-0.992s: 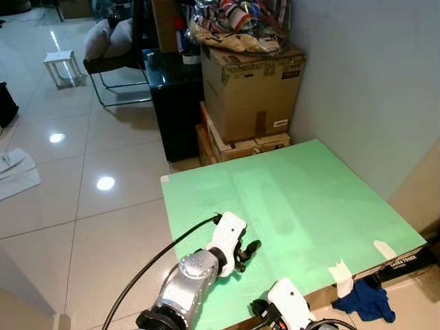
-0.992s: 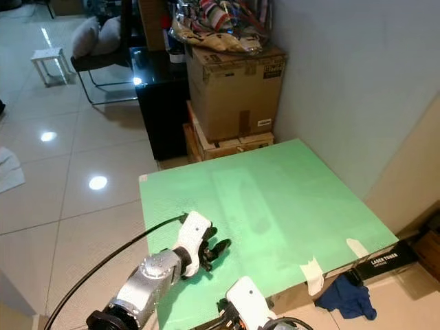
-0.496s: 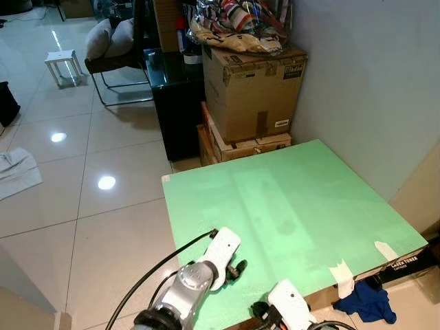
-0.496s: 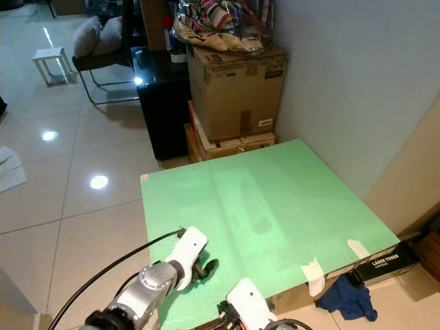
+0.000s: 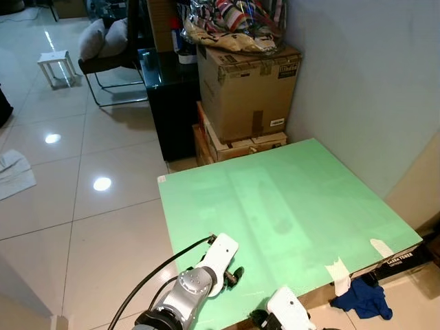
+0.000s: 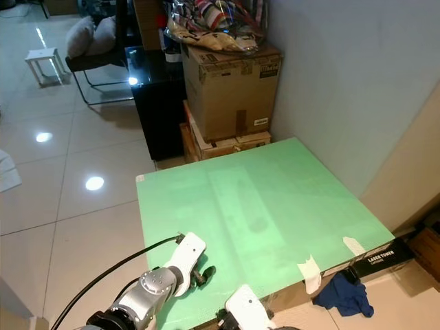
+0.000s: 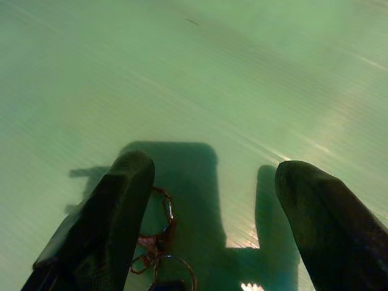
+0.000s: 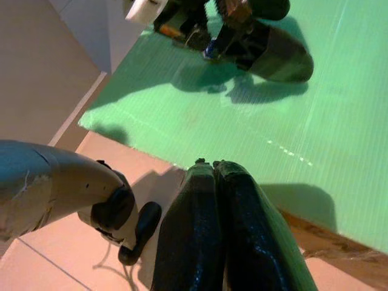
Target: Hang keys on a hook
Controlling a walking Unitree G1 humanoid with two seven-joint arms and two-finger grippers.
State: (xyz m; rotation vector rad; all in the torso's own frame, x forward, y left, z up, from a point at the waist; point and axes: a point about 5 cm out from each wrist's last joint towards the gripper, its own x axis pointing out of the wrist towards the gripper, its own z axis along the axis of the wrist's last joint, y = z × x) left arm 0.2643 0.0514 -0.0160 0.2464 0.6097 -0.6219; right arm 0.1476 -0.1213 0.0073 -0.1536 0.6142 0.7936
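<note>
A green board lies flat in front of me. My left gripper hovers low over its near left part, fingers spread wide and open. In the left wrist view a small bunch of key rings lies on the green surface close beside one black finger, not clamped between the two. My right gripper hangs at the board's near edge with its fingers pressed together on nothing; its white wrist shows at the bottom of the head view. No hook can be made out.
Stacked cardboard boxes and a black cabinet stand beyond the board's far edge. A grey wall runs along the right. A blue cloth lies on the floor at the near right corner. Tiled floor spreads to the left.
My left arm has drawn back toward the board's near edge and lower. The head view has shifted slightly.
</note>
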